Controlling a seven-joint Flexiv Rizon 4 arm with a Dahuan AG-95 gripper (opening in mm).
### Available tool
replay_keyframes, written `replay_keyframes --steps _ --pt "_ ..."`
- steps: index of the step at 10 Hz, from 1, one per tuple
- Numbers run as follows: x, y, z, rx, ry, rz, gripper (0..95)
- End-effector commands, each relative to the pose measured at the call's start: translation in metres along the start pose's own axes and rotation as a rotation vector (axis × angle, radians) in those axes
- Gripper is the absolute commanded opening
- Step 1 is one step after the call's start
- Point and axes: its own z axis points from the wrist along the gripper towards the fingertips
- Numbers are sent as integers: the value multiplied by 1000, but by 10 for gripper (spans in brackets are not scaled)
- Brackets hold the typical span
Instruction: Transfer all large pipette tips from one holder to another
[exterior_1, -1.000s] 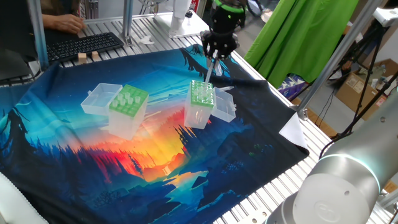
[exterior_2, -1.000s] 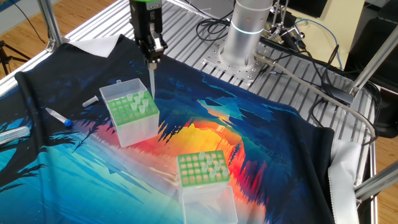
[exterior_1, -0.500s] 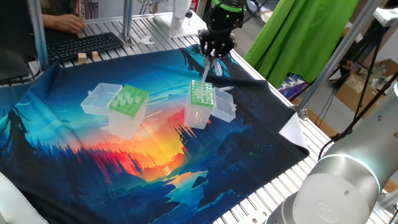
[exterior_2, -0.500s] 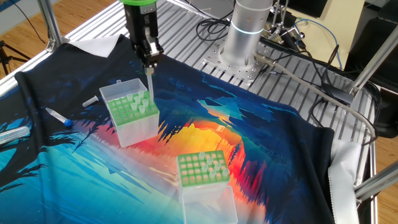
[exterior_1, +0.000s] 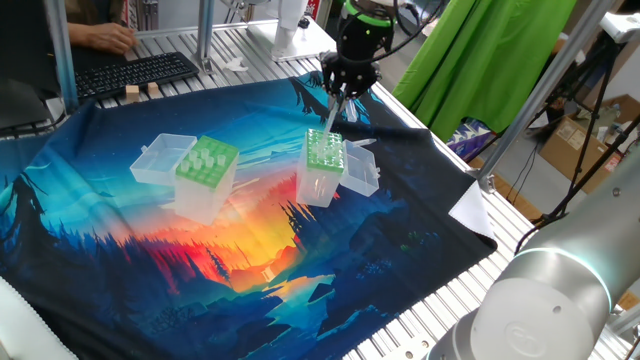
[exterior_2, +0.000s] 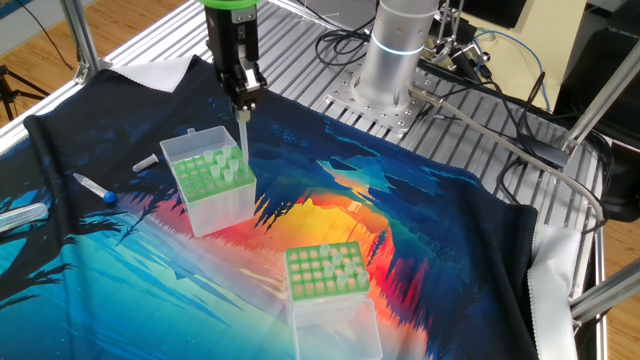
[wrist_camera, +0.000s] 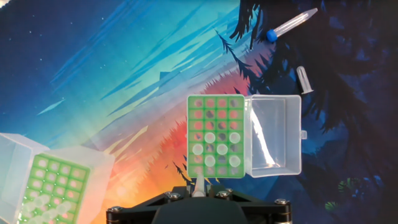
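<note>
My gripper (exterior_1: 345, 92) (exterior_2: 243, 100) is shut on a large pipette tip (exterior_1: 335, 112) (exterior_2: 242, 135), a whitish cone that hangs point down. It hovers just above the narrower green-topped box, another holder (exterior_1: 325, 152) (exterior_2: 208, 172) (wrist_camera: 214, 137), whose clear lid lies open beside it. Several tips stand in that box. In the hand view the held pipette tip (wrist_camera: 198, 186) pokes out between the jaws of the gripper (wrist_camera: 198, 196), over the box's near edge. The wider light-green holder (exterior_1: 207, 162) (exterior_2: 325, 270) (wrist_camera: 46, 186) stands apart with several tips in it.
A blue-capped tube (exterior_2: 95, 187) (wrist_camera: 289, 25) and a small clear tube (exterior_2: 146, 162) (wrist_camera: 303, 79) lie on the cloth beyond the narrower box. A keyboard (exterior_1: 135, 72) sits at the table's back. The robot base (exterior_2: 400, 50) and frame posts (exterior_1: 205, 35) edge the table.
The gripper with the tip has shifted only slightly sideways above the narrower box. Both boxes stay where they were.
</note>
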Motion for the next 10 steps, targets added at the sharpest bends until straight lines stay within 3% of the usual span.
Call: replay_keyframes --steps 1,8,10 --pt "0 0 2 -6 -7 2 0" --pt "0 -1 21 -32 -33 -9 0" --pt "-1 -2 34 -41 -48 -11 0"
